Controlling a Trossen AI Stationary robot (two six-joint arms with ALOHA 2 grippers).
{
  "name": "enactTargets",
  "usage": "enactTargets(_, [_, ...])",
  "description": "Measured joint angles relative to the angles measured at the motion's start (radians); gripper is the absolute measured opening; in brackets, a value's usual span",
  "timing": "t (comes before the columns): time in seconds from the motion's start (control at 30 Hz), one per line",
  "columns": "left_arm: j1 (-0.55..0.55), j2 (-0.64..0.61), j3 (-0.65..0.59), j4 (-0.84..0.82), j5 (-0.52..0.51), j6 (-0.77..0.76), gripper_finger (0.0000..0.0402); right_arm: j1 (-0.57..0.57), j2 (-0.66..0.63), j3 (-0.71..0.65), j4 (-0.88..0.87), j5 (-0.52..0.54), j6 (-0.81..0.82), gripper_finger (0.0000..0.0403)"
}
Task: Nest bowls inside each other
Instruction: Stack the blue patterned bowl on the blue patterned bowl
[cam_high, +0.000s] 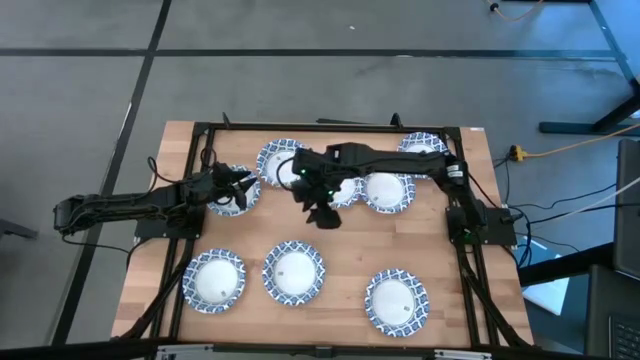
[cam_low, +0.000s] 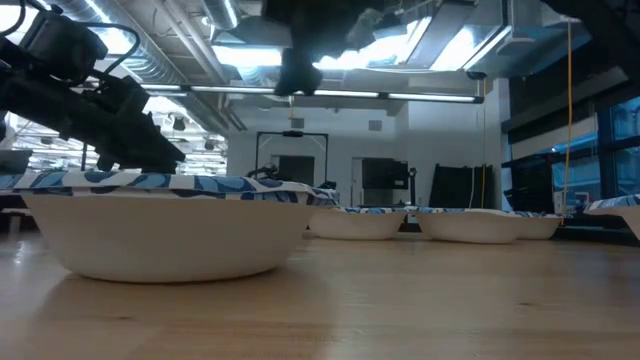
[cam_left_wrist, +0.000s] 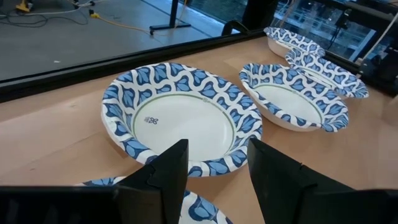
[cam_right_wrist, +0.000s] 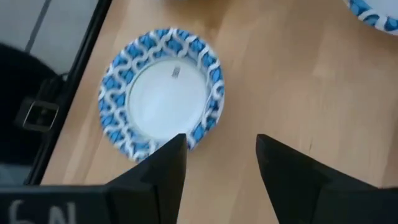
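Several blue-and-white rimmed bowls lie on the wooden table. The back row has four bowls and a corner bowl (cam_high: 422, 148). The front row has three: left (cam_high: 214, 280), middle (cam_high: 293, 272), right (cam_high: 396, 302). My left gripper (cam_high: 236, 186) hovers open over the back-left bowl (cam_high: 222, 196); in its wrist view a bowl (cam_left_wrist: 180, 118) lies just past the fingers (cam_left_wrist: 165, 177). My right gripper (cam_high: 321, 212) hangs open above the table's middle, nothing between its fingers (cam_right_wrist: 158, 171), with a bowl (cam_right_wrist: 161, 87) below it.
A black frame (cam_high: 330, 127) runs around the table, with rails (cam_high: 182, 290) down both sides. The right arm (cam_high: 400, 162) reaches across the back row and partly covers a bowl (cam_high: 345, 190). In the low view a near bowl (cam_low: 170, 225) fills the left foreground.
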Motion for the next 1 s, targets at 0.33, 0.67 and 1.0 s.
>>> enactTargets(0.33, [0.000, 0.000, 0.000, -0.003, 0.020, 0.000, 0.0160, 0.002, -0.009, -0.001, -0.238, -0.011, -0.123, 0.0194])
enactTargets(0.67, [0.000, 0.000, 0.000, -0.003, 0.020, 0.002, 0.0160, -0.064, -0.101, -0.002, -0.067, 0.087, 0.018, 0.0194])
enactTargets(1.0, [0.000, 0.000, 0.000, -0.003, 0.020, 0.024, 0.0160, -0.131, -0.300, -0.165, -0.007, 0.136, 0.031, 0.0194])
